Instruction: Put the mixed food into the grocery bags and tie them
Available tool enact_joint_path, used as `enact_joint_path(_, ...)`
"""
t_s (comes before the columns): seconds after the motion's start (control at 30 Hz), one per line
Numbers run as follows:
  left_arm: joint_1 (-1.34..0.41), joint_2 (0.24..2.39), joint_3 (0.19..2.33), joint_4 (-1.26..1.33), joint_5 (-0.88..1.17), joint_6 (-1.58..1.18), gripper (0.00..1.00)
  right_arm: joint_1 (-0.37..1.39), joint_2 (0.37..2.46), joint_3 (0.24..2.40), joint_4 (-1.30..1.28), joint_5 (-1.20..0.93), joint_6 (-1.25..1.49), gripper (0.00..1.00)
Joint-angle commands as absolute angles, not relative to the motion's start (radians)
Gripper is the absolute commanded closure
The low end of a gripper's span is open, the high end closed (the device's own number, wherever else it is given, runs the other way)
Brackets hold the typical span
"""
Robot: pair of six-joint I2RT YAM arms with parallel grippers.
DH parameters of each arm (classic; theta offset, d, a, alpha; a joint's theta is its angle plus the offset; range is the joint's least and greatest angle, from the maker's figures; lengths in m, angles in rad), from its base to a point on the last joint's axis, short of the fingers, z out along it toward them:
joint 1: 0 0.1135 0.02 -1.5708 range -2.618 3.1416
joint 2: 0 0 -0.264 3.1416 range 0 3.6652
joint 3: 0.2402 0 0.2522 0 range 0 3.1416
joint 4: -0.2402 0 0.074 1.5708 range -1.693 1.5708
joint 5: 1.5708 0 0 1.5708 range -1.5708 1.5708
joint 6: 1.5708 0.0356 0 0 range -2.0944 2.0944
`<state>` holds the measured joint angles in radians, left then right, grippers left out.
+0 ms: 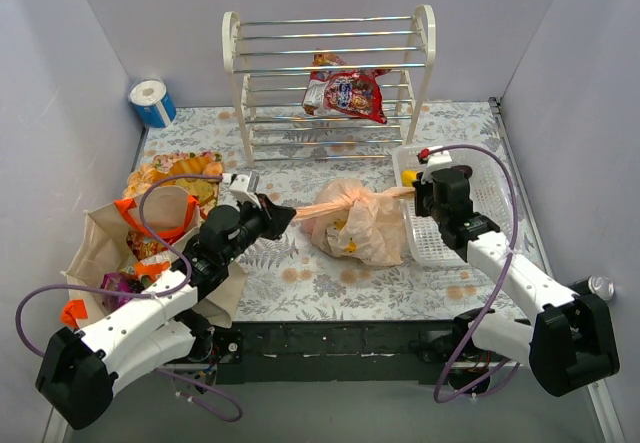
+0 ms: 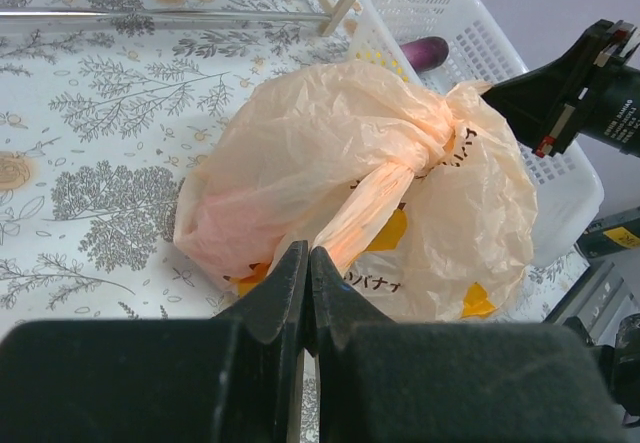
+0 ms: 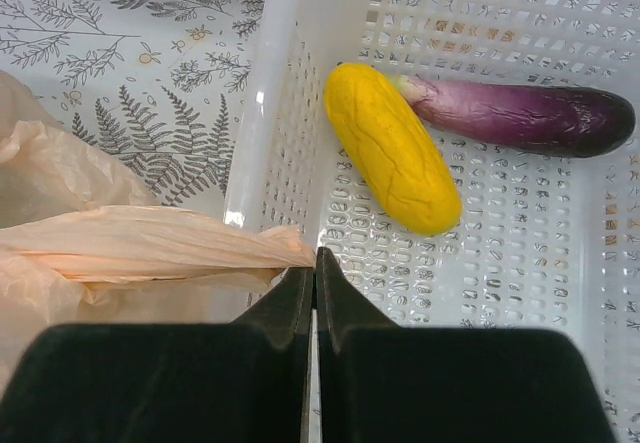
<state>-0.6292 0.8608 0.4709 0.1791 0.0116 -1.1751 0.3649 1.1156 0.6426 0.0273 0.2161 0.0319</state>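
Note:
The peach-orange plastic grocery bag lies mid-table with yellow shapes printed on it. Its two handles are twisted into a knot on top. My left gripper is shut on the left handle strand, stretched taut from the knot to the jaws. My right gripper is shut on the other handle strand, over the basket's wall. The beige canvas tote with orange handles stands open at the left, holding purple and orange food. A red snack packet lies on the rack.
A white lattice basket at the right holds a yellow oblong fruit and a purple eggplant. A white wire rack stands at the back. Golden pastries and a blue-and-white roll sit at the back left.

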Motion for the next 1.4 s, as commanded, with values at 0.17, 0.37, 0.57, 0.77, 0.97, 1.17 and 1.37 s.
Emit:
enact_joint_path(0.17, -0.591, 0.957, 0.774, 0.01, -0.029, -0.982, 0.3, 0.295, 1.078, 0.799, -0.121, 0.165, -0.046, 0.53)
enact_joint_path(0.37, -0.591, 1.045, 1.09, -0.297, -0.115, -0.908, 0.02, 0.296, 1.028, 0.882, -0.179, -0.042, -0.078, 0.13)
enact_joint_path(0.57, -0.591, 1.046, 1.298, -0.732, -0.461, -0.995, 0.02, 0.296, 1.012, 0.951, -0.215, -0.303, -0.063, 0.06)
enact_joint_path(0.77, -0.589, 0.888, 1.328, -1.044, -0.555, -1.199, 0.02, 0.298, 1.023, 0.936, -0.157, -0.517, -0.008, 0.07)
enact_joint_path(0.97, -0.591, 0.85, 1.338, -1.303, -0.548, -1.331, 0.02, 0.316, 1.028, 0.894, -0.097, -0.558, 0.031, 0.07)
enact_joint_path(1.17, -0.591, 0.798, 1.243, -1.297, -0.499, -1.345, 0.02, 0.353, 1.058, 0.89, -0.083, -0.557, 0.025, 0.07)
enact_joint_path(1.37, -0.591, 0.859, 1.082, -1.054, -0.24, -1.221, 0.13, 0.495, 1.14, 0.92, -0.138, -0.415, -0.069, 0.09)
